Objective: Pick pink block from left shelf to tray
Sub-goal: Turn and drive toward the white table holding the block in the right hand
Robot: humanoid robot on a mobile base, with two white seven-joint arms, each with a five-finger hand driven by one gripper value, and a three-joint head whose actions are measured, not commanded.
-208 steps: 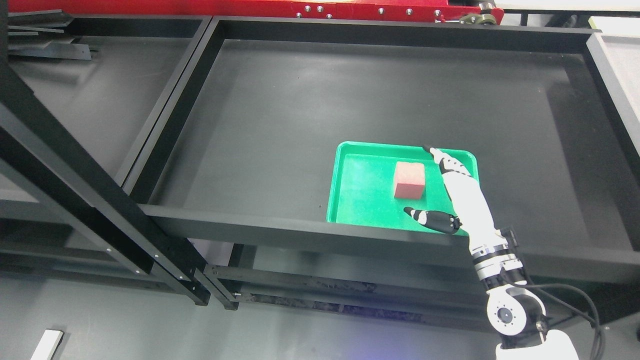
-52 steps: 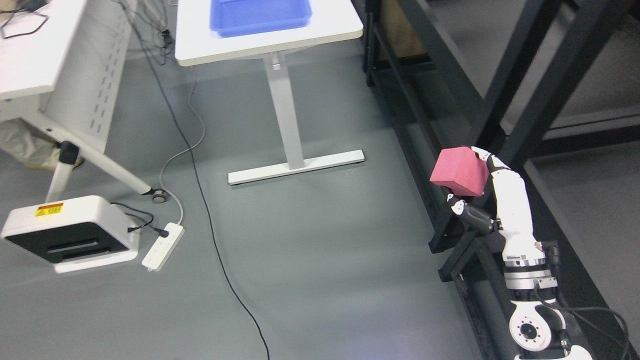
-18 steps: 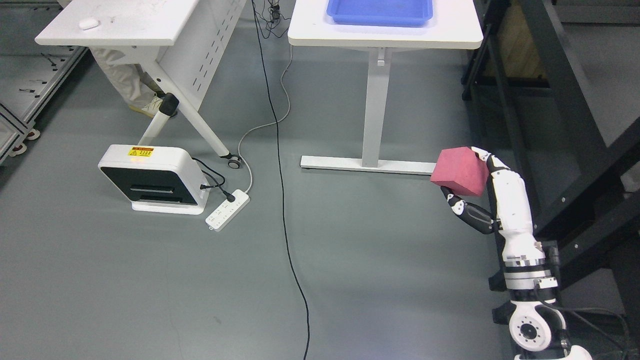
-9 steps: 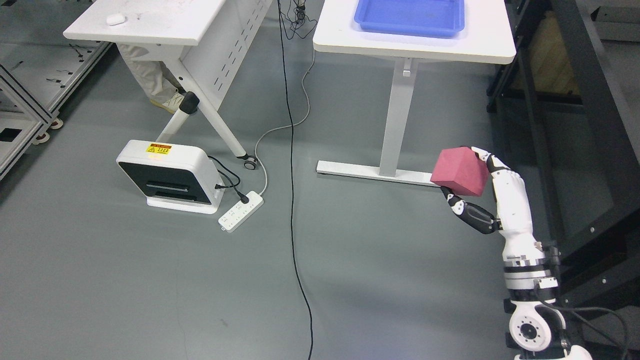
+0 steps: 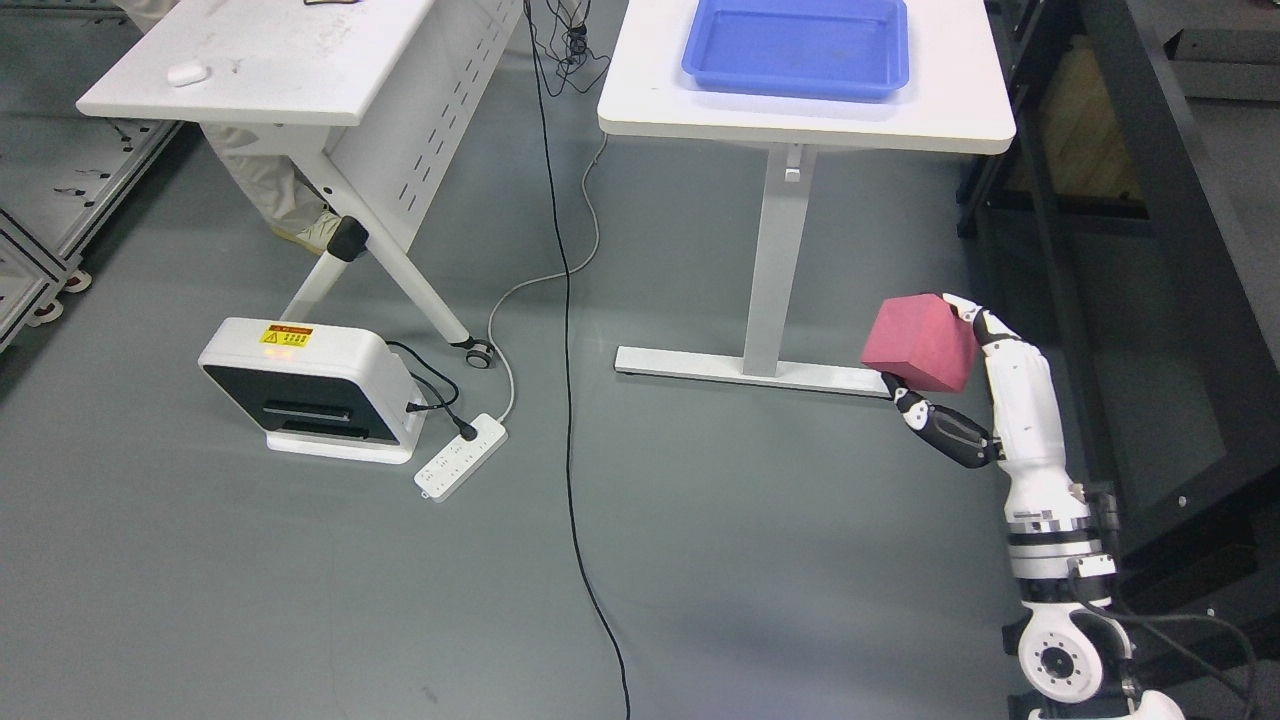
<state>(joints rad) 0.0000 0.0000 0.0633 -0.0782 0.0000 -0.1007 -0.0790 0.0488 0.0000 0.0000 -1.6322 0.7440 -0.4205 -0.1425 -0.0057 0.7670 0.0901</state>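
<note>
Grey floor, with a white table [image 5: 960, 110] far off carrying the blue tray [image 5: 797, 48]. The right hand [image 5: 950, 385] pinches the pink block [image 5: 920, 342] between thumb and fingers, held high, likely for carrying to the tray.

Yellow warning label [image 5: 286, 335] on white floor unit [image 5: 305, 388]; print too small to read.

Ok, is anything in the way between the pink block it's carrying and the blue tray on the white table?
Nothing visible blocks it. The right hand holds the pink block over open grey floor, and the blue tray on the white table looks empty. The block must clear the table's near edge.
</note>
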